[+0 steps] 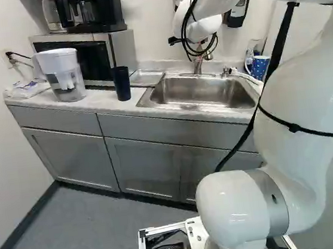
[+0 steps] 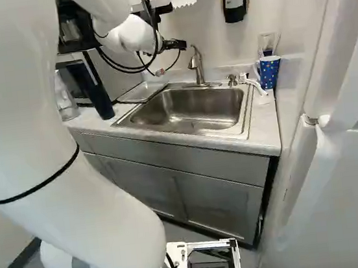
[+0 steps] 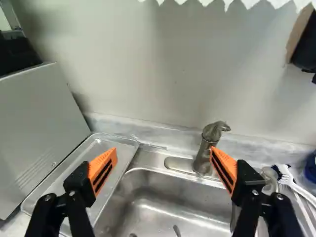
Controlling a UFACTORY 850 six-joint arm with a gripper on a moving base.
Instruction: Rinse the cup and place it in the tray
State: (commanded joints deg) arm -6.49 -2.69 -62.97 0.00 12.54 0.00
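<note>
Kitchenette with sink [image 2: 189, 110] and microwave [image 1: 90, 60].

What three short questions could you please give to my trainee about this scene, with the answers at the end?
1. True or false: the end effector is shut on the cup.
2. Which one stands nearer to the tray? A) the mug with dots; B) the plain dark cup.
3. Fill in: the tray lies between the microwave and the ____.

Key: 1. False; 2. B; 3. sink.
</note>
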